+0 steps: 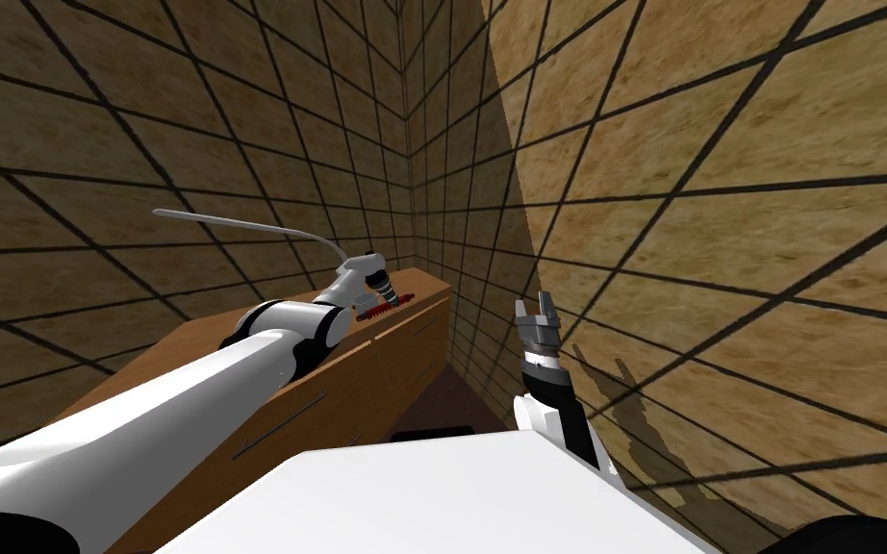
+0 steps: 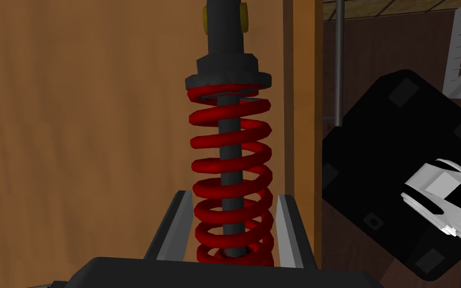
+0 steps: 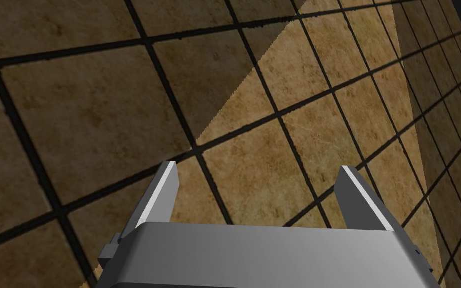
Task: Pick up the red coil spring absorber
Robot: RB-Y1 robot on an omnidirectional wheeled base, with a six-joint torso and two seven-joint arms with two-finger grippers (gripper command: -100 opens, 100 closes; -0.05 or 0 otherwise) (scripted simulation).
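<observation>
The red coil spring absorber (image 2: 230, 165), with a dark rod through its coils and a dark cap at its far end, lies on the brown wooden dresser top (image 2: 74, 125). My left gripper (image 2: 234, 197) is shut on its near end, and both fingers (image 2: 182, 220) press the sides of the coils. In the head view the absorber (image 1: 382, 309) shows as a small red strip near the dresser's far end, with the left gripper (image 1: 384, 291) right over it. My right gripper (image 1: 538, 310) is held up near the tiled wall, open and holding nothing.
The wooden dresser (image 1: 336, 394) with drawer handles runs along the left wall into the corner. A thin grey curved rod (image 1: 240, 226) arches above it. Tiled walls close in on both sides. The absorber lies close to the dresser's front edge (image 2: 304, 125).
</observation>
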